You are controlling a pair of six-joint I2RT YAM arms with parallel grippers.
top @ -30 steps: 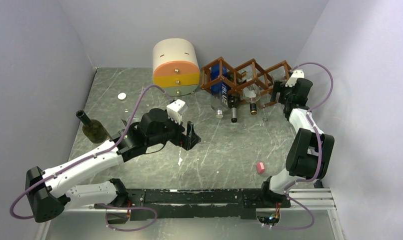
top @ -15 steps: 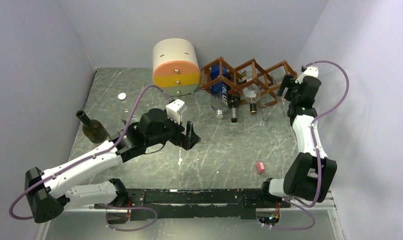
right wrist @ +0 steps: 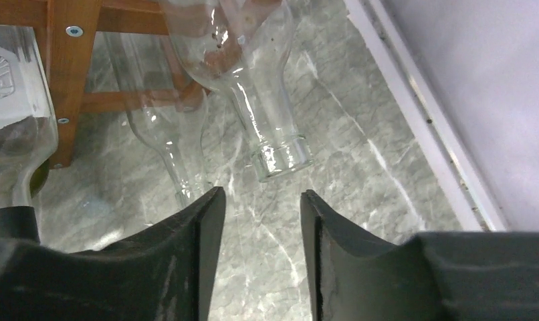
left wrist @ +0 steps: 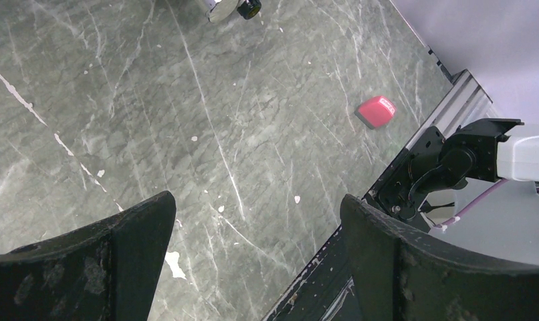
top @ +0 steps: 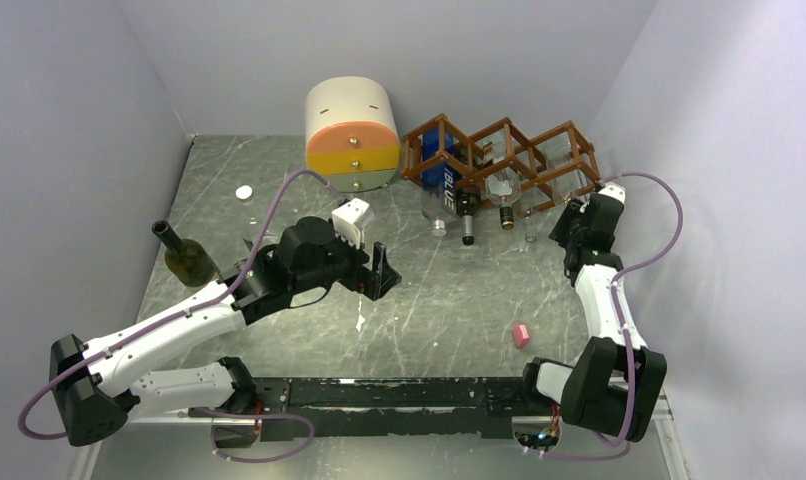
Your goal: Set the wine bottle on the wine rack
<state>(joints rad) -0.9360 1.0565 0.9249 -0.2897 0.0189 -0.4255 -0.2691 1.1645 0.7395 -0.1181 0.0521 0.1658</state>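
The reddish-brown lattice wine rack (top: 524, 150) stands at the back right with several bottles lying in its cells. A dark green wine bottle (top: 186, 258) stands upright at the left, apart from both grippers. My left gripper (top: 384, 272) hovers wide open over mid-table with nothing in it (left wrist: 255, 200). My right gripper (top: 569, 215) sits just in front of the rack's right end. Its jaws (right wrist: 261, 194) stand partly open with only table between them. A clear bottle's neck (right wrist: 270, 127) sticks out of the rack (right wrist: 66, 73) just beyond its fingertips, untouched.
A cream-and-orange drawer cabinet (top: 352, 135) stands left of the rack. A small pink block (top: 521, 335) lies near the right arm's base, also in the left wrist view (left wrist: 377, 110). A white cap (top: 243, 192) lies at the back left. The right wall is close to the rack.
My right gripper has pulled back from the rack's right end toward the near side, and its jaws have narrowed. The left arm has not moved.
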